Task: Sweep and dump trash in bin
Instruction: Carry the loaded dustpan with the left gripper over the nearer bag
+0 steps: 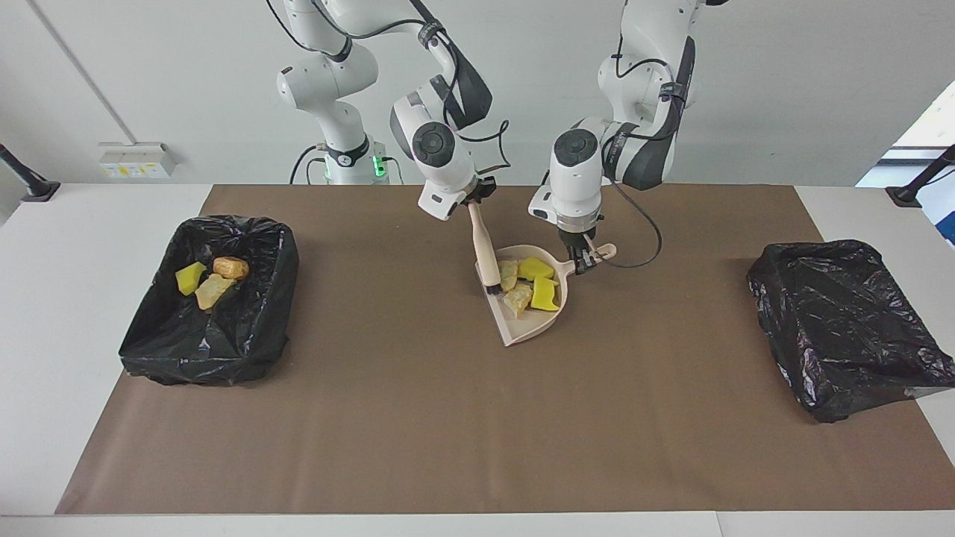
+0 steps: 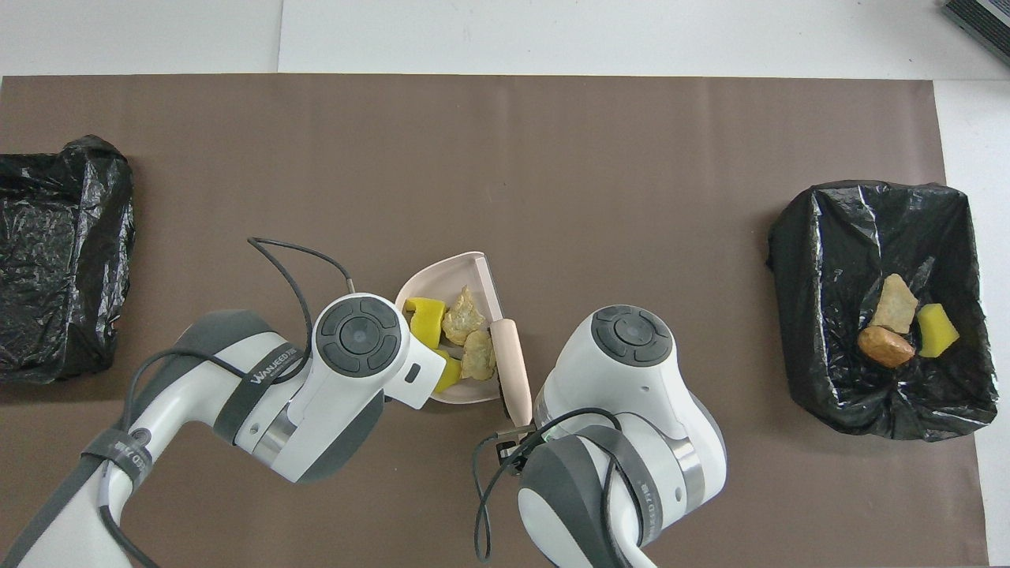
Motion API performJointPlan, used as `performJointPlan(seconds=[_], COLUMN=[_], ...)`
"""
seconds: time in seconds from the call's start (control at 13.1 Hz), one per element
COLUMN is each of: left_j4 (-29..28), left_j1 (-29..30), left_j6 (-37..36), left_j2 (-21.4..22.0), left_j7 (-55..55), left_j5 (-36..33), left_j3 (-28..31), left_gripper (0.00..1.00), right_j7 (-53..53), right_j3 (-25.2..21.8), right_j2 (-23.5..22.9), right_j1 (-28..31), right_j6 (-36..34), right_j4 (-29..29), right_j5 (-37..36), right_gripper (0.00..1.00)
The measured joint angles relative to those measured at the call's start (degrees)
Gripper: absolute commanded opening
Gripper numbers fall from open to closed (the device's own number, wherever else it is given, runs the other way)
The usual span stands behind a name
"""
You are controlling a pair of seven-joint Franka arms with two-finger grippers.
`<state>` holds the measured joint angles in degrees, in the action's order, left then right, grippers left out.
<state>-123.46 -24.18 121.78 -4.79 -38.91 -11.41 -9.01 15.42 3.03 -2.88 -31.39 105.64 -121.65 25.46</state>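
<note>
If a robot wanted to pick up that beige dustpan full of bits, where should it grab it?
By the short handle at the dustpan's end nearer the robots, from above. It is the one narrow part, and it keeps fingers clear of the open mouth and the trash. The left gripper is shut on it that way.

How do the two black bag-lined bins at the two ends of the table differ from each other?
The black bag-lined bin at the right arm's end lies open, its hollow visible; the black bag-lined bin at the left arm's end shows only crumpled plastic on top. The first holds three pieces: a yellow sponge chunk and two golden-brown bread pieces; no trash shows in the second. Both are lined with shiny black plastic and stand on the brown mat.
</note>
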Motion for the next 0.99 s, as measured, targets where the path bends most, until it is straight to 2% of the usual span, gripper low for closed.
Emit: performJointPlan(seconds=[0.23,0.53,0.76,0.99], left_j4=[0.0,0.2,1.5,6.4], left_j1=[0.5,3.2,9.2,18.2], left_j6=[0.0,0.1,-0.4,-5.2], left_j2=[0.0,0.3,2.4,4.8], left_j7=[-4.3,-8.6,-18.1,-31.0], left_j5=[0.0,0.4,2.5,4.5], left_j3=[0.2,0.2,0.5,1.1], left_gripper=[0.0,0.0,0.0,0.0], right_j7=[5.5,11.3,16.0,19.3], right_j3=[-0.1,-0.6,-0.2,0.3], right_j2=[1.6,8.0,11.8,12.8], right_j1=[0.2,0.4,0.1,-1.1], right_j6=[-0.6,-9.8,-12.3,-9.6], right_j4=[0.1,0.7,0.3,-2.2], right_j5=[-2.2,-7.2,-8.0,-7.6], right_gripper=[0.0,0.0,0.0,0.0])
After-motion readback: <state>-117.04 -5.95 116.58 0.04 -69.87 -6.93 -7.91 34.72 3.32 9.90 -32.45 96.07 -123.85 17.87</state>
